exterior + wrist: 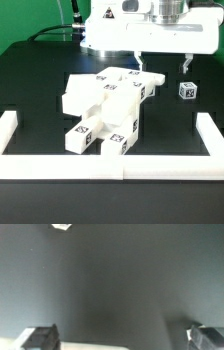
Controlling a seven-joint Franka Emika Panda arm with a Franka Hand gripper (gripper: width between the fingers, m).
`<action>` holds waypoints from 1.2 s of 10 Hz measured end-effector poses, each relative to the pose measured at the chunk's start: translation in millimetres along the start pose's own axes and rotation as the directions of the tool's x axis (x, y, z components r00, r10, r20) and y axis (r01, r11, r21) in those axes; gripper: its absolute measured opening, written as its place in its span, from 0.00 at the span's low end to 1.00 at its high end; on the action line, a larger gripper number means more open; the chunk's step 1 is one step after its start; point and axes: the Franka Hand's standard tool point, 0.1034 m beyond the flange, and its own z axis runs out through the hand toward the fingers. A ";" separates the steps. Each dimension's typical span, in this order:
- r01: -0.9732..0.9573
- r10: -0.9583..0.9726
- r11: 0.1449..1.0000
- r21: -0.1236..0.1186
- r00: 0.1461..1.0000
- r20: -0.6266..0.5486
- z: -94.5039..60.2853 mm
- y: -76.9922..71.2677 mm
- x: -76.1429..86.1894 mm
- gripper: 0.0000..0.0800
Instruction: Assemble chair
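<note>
Chair [105,110] is found partly built, lying mid-table [40,70], with the border rail [110,166] at its front and sides only. Gripper [166,62] is held behind the chair toward the exterior view's right, fingers [40,336] spread, nothing gripped. Loose tagged block [186,90] is noted well apart from the chair, near one fingertip.
</note>
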 end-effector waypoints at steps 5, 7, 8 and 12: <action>0.140 -0.140 0.990 0.001 0.990 -0.015 -0.2 -33.1 -23.3 0.81; 0.177 -0.177 0.984 0.002 0.984 -0.015 1.9 -40.3 -29.5 0.81; 0.175 -0.175 0.985 0.001 0.985 -0.015 2.1 -39.5 -29.1 0.81; 0.197 -0.197 0.980 -0.002 0.980 -0.014 6.5 -53.5 -43.8 0.81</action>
